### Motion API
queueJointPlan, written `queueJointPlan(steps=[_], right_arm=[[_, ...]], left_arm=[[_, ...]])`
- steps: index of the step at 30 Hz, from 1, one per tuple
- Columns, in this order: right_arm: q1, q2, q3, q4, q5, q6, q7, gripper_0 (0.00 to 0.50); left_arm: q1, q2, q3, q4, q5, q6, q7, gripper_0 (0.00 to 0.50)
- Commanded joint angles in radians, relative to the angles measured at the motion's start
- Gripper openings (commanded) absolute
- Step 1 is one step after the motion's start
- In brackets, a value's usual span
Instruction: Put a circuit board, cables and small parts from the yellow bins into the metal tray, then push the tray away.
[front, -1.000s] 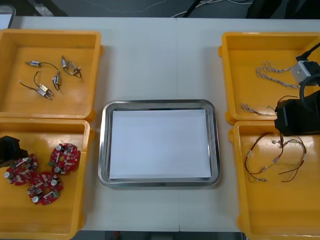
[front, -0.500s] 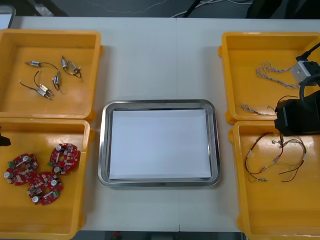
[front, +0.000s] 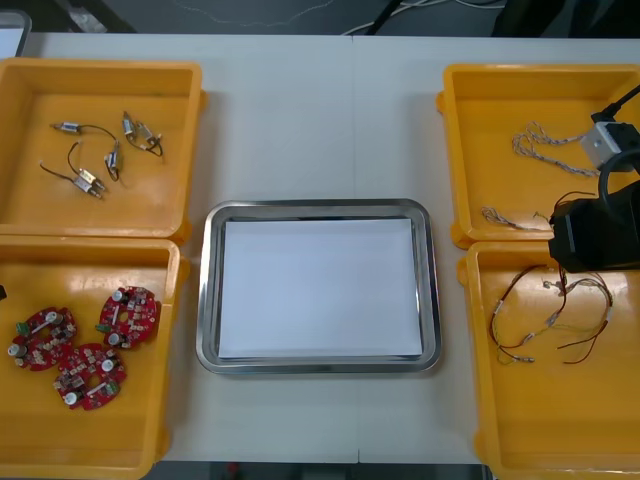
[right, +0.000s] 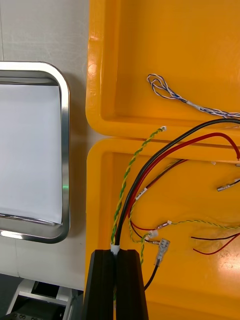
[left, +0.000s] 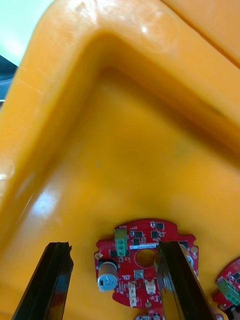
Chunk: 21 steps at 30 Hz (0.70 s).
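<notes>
Three round red circuit boards lie in the near-left yellow bin. My left gripper is open above that bin's corner, and one board lies below, between its fingers but untouched. The metal tray, white inside, sits at the table's middle with nothing in it. My right gripper is shut, hanging over the near-right bin. Black, red and green-yellow cables are held between its fingertips. The right arm stays at the right edge.
Small metal parts with dark leads lie in the far-left bin. Twisted blue and white cables lie in the far-right bin. Bare table runs beyond the tray's far rim.
My left gripper has slid left, almost out of the front view. The right arm, tray and bin contents have not moved.
</notes>
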Motion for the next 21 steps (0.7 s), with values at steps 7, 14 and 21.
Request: queueJointPlan(steps=[7,14,21], right_arm=[[-0.027,-0.037,0.011,-0.004,0.006,0.004,-0.024,0.0],[-0.027,-0.037,0.011,-0.004,0.006,0.004,-0.024,0.0],[-0.027,-0.037,0.011,-0.004,0.006,0.004,-0.024,0.0]], left_arm=[[-0.02,-0.001,-0.034,0.015,-0.055,-0.045,0.133,0.5],[-0.018,-0.029,-0.069,0.013,-0.071,-0.045,0.136,0.5],[-0.013,-0.049,-0.098,0.013,-0.088,-0.045,0.129,0.5]])
